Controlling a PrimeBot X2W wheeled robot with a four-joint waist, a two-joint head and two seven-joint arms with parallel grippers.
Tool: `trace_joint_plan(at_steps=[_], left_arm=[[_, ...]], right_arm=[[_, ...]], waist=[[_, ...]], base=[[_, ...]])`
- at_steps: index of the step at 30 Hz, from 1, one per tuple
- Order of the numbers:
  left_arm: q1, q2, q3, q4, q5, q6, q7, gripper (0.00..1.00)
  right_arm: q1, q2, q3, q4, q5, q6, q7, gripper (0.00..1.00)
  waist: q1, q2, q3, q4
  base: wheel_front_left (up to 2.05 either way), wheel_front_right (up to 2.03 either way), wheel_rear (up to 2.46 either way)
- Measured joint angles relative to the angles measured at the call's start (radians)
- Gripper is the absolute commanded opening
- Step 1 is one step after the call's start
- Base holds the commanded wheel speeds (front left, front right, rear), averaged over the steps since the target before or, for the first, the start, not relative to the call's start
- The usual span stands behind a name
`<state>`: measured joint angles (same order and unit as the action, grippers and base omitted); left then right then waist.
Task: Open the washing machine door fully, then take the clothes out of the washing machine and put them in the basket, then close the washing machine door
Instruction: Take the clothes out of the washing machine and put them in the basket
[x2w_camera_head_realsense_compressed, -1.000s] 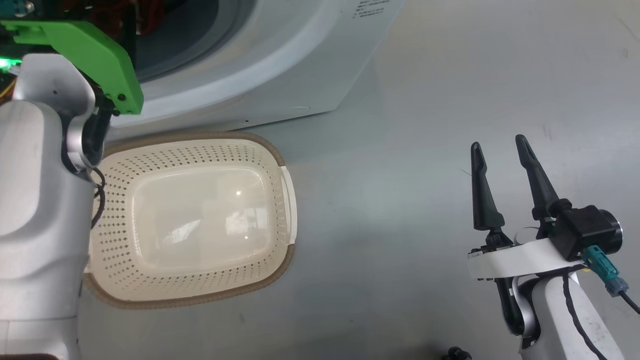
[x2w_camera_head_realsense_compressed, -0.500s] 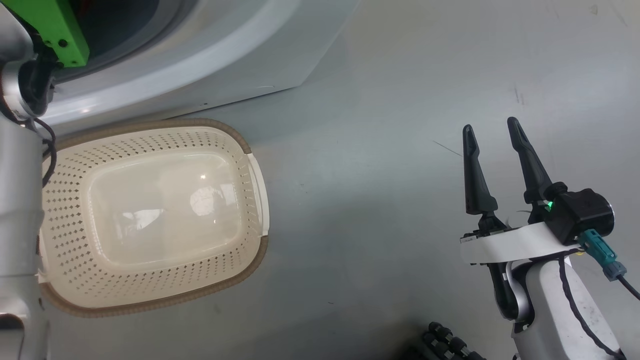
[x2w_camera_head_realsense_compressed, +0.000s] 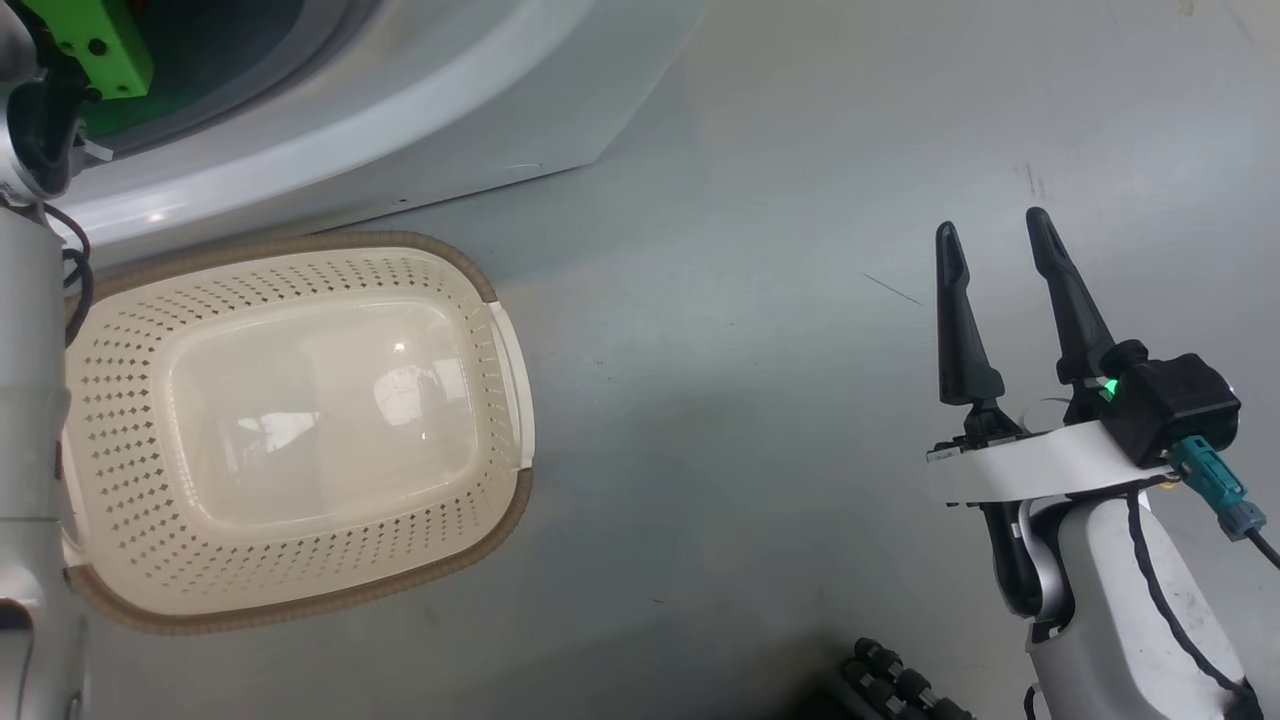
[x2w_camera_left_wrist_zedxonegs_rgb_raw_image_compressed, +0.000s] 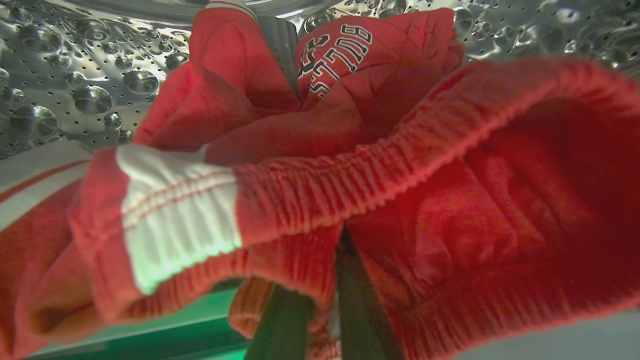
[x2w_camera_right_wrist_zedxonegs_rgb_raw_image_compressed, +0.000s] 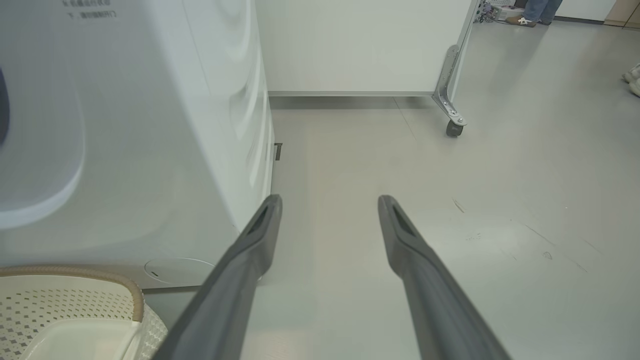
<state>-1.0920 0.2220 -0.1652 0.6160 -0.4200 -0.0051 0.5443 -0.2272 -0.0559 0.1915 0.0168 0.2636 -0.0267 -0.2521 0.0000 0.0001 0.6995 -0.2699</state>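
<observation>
Left gripper (x2w_camera_left_wrist_zedxonegs_rgb_raw_image_compressed: 322, 300): the two dark fingers (x2w_camera_left_wrist_zedxonegs_rgb_raw_image_compressed: 280, 325) stand nearly together with a fold of red fabric pinched between them, so it is clamped on the clothes (x2w_camera_left_wrist_zedxonegs_rgb_raw_image_compressed: 400, 165). The fingertips are hidden under the cloth. The ribbed elastic waistband drapes across and over the fingers, with its white patch (x2w_camera_left_wrist_zedxonegs_rgb_raw_image_compressed: 175, 205) left of them. The rest of the garment bunches up beyond, showing white block lettering (x2w_camera_left_wrist_zedxonegs_rgb_raw_image_compressed: 335, 55) near the top. All of this sits inside the perforated steel drum (x2w_camera_left_wrist_zedxonegs_rgb_raw_image_compressed: 60, 75), whose wall shows behind and left of the fabric.

In the head view the left forearm (x2w_camera_head_realsense_compressed: 30, 400) runs up the left edge, and its green bracket (x2w_camera_head_realsense_compressed: 90, 40) is at the dark opening of the washing machine (x2w_camera_head_realsense_compressed: 400, 120).

Right gripper (x2w_camera_head_realsense_compressed: 992, 225): fingers spread apart, nothing between them, hanging over bare grey floor (x2w_camera_head_realsense_compressed: 750, 400) well to the right of the machine. In its own wrist view the right gripper (x2w_camera_right_wrist_zedxonegs_rgb_raw_image_compressed: 328, 200) points past the washing machine (x2w_camera_right_wrist_zedxonegs_rgb_raw_image_compressed: 150, 125) corner, with floor in the gap.

The basket (x2w_camera_head_realsense_compressed: 420, 245) sits on the floor just in front of the machine's base. It is beside the left forearm and well apart from the right gripper. Its brown rim (x2w_camera_right_wrist_zedxonegs_rgb_raw_image_compressed: 75, 272) shows at the lower left of the right wrist view.

Farther off are a white panel on a caster wheel (x2w_camera_right_wrist_zedxonegs_rgb_raw_image_compressed: 454, 127) and a person's feet (x2w_camera_right_wrist_zedxonegs_rgb_raw_image_compressed: 530, 15).
</observation>
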Motion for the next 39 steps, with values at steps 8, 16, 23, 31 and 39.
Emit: trace_joint_plan(at_steps=[8,16,23,31,39], left_arm=[[0.0,-0.033,0.002,0.026,0.001,-0.002,-0.09,0.0],[0.006,-0.051,0.025,0.022,-0.001,-0.015,-0.244,0.0],[0.066,-0.075,0.04,0.005,-0.001,-0.022,-0.392,0.0],[0.195,-0.081,0.055,-0.032,0.0,-0.026,-0.565,0.0],[0.344,-0.087,0.03,-0.077,0.037,-0.028,-0.709,0.0]], right_arm=[[-0.009,0.001,-0.029,0.006,-0.002,0.002,0.0,1.0],[-0.009,-0.001,-0.048,0.015,-0.02,0.002,0.0,1.0],[-0.009,-0.012,-0.051,0.024,-0.039,0.007,0.0,1.0],[-0.003,-0.011,-0.051,0.041,-0.048,0.016,0.0,1.0],[0.038,-0.012,-0.053,0.06,-0.056,0.017,0.0,1.0]], waist=[[0.0,0.0,-0.014,0.021],[0.0,0.0,-0.047,0.05],[0.0,0.0,-0.087,0.082],[0.0,0.0,-0.152,0.113],[0.0,0.0,-0.233,0.139]], base=[[0.0,0.0,0.0],[0.0,0.0,0.0],[0.0,0.0,0.0],[0.0,0.0,0.0],[0.0,0.0,0.0]])
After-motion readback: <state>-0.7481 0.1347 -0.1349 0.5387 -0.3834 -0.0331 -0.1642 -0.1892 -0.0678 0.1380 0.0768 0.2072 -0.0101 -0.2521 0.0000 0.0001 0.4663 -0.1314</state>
